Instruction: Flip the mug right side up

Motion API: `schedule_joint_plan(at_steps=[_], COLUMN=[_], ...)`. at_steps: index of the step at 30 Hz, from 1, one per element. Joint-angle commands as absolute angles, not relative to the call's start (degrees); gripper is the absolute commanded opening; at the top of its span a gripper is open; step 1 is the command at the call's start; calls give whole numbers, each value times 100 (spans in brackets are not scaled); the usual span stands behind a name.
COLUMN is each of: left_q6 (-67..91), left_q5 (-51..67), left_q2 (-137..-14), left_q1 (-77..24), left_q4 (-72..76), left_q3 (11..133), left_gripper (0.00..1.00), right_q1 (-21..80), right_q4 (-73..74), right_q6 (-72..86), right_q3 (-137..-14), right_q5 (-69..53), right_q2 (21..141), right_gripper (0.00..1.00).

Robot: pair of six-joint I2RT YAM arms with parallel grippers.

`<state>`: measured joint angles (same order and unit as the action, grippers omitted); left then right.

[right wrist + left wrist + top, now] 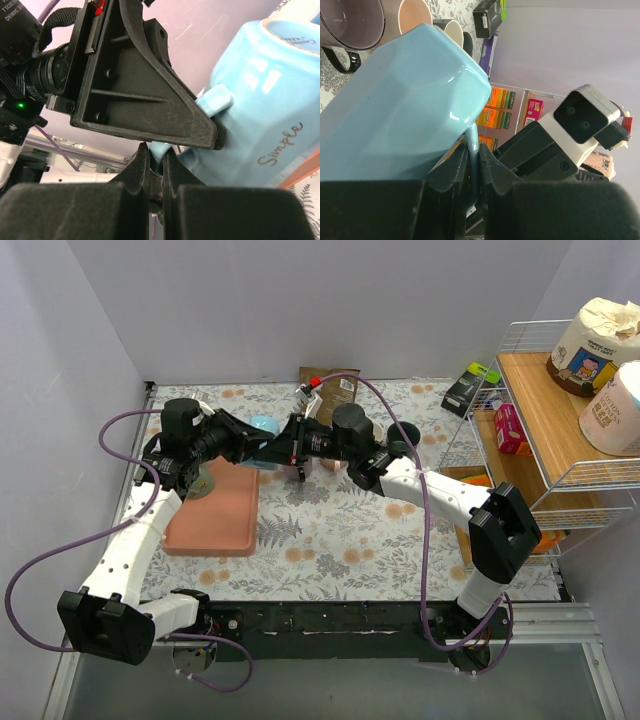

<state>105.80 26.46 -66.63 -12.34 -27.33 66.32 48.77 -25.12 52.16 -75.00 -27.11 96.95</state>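
Our left gripper (474, 167) and right gripper (156, 162), both tight on the handle (473, 145) of our tilted blue mug (405, 110).

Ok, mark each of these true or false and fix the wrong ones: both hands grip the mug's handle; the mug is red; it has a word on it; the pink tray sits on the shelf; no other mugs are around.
1. Both hands grip the mug's handle. True: the left hand and right hand are each closed on the handle of the mug.
2. The mug is red. False: it is light blue.
3. It has a word on it. True: "Simple" is written on its side.
4. The pink tray sits on the shelf. False: the pink tray lies on the table; the shelf stands at the right.
5. No other mugs are around. False: the left wrist view shows others, such as a dark-handled mug.
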Motion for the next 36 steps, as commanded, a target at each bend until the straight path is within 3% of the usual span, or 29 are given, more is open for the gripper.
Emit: schedule_joint_plan(at_steps=[1, 2, 4, 5, 11, 19, 23, 26, 36], left_q6=[10591, 10530, 10424, 10337, 9546, 8816, 8684, 8824, 9001], left_q5=[2883, 2865, 2761, 2725, 2347, 2004, 2538, 3128, 2418], left_q2=[-6311, -6311, -6302, -6319, -6215, -5354, -4695, -4448, -4937], left_q1=[-1274, -1274, -1274, -1274, -1274, -1274, -1283, -1327, -2546], left_q4=[-2302, -2320, -2451, -2513, -3243, -3165, -2507, -1804, 490], left_q3=[6654, 6653, 6697, 6758, 6803, 5864, 4854, 4272, 3603], left_gripper=[1, 19, 41, 59, 96, 98, 98, 94, 83], right_q1=[4939, 4931, 4939, 4931, 4808, 4176, 4078, 4087, 4096], right_q4=[-2997, -3006, -3006, -2954, -2374, -2012, -1960, -1890, -2434], right_q6=[5484, 5519, 5555, 5555, 5668, 7548, 8208, 8604, 9905], right_q3=[-7647, -7594, -7471, -7427, -7111, -5942, -5941, -6196, -6240], right_q5=[-2830, -2839, -2821, -2804, -2497, -1837, -1688, -1618, -1151], right_q2=[9651, 9616, 9458, 9387, 8694, 7753, 7567, 7611, 7550], right_gripper=[1, 1, 1, 1, 1, 1, 1, 1, 1])
